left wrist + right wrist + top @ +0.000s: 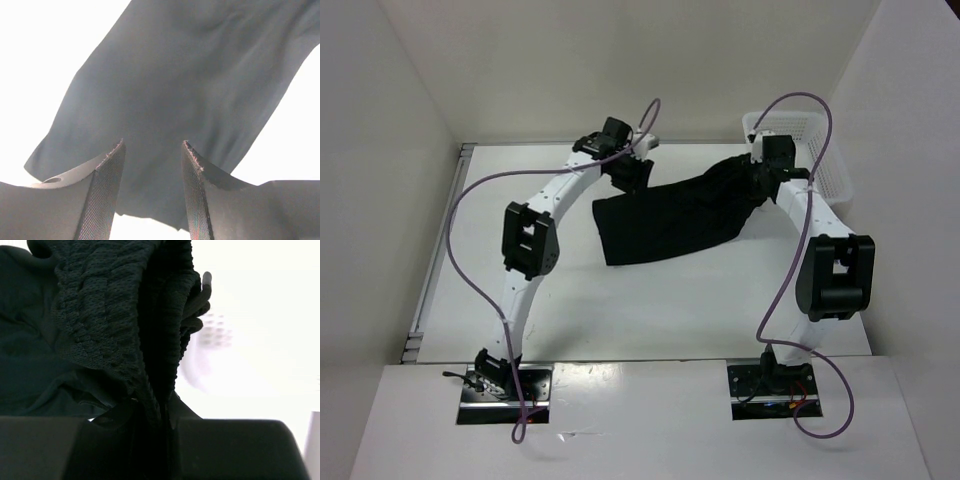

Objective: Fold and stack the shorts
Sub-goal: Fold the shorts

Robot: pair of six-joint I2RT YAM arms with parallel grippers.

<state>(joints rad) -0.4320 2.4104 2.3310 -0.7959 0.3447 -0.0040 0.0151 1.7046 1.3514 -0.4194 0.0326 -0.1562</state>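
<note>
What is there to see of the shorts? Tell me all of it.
The shorts are plain black, matte, soft fabric with no print. They lie partly spread on the table, slanting from a near-left corner up to the far right. There the right gripper is shut on the ribbed waistband and holds that end raised. What looks like a cord end sticks out beside it. The left gripper stands open over the smooth left part; contact cannot be told.

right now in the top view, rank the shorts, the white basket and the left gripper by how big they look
1. shorts, clearly largest
2. white basket
3. left gripper, smallest, though it sits nearer the camera than the table
</note>
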